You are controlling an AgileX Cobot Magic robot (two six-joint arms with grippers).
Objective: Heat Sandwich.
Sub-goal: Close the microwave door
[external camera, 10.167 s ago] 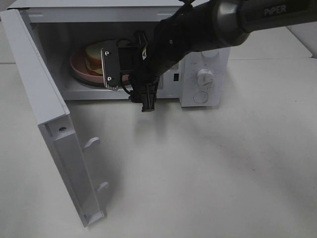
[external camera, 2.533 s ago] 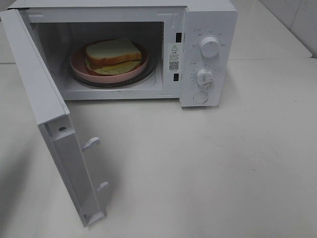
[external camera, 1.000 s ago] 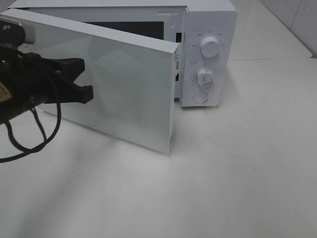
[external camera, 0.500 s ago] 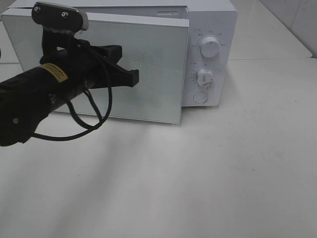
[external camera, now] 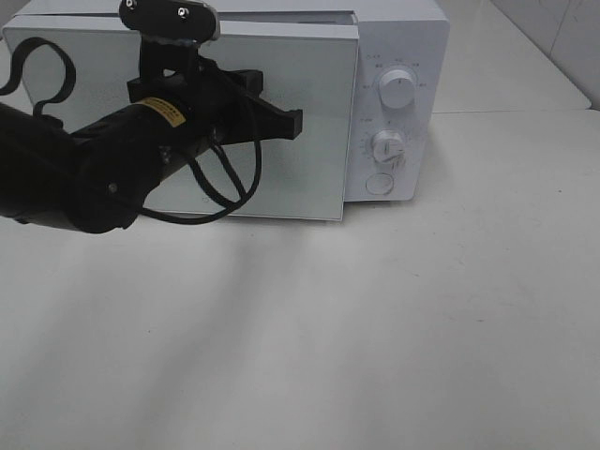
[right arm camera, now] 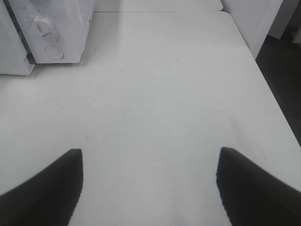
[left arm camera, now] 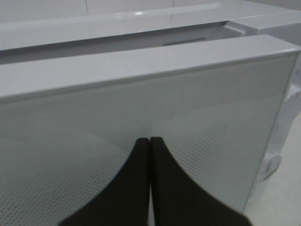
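Note:
The sandwich is hidden behind the white microwave's door (external camera: 309, 131), which stands almost shut with a thin gap at its top right edge. My left gripper (external camera: 292, 120) is shut, its black fingertips (left arm camera: 149, 141) pressed together against the door's glass front (left arm camera: 197, 141). The left arm reaches in from the left across the door. My right gripper (right arm camera: 149, 188) is open with nothing between its fingers, hovering above bare table to the right of the microwave; it does not show in the high view.
The microwave's control panel (external camera: 394, 122) carries two knobs (external camera: 396, 87) and a round button (external camera: 379, 184). A white table (external camera: 375, 328) spreads in front. The table's right edge (right arm camera: 273, 89) and a dark floor show in the right wrist view.
The left arm has pushed the door from wide open to nearly shut, its gripper sliding right along the glass. The right gripper has risen and moved away from the microwave.

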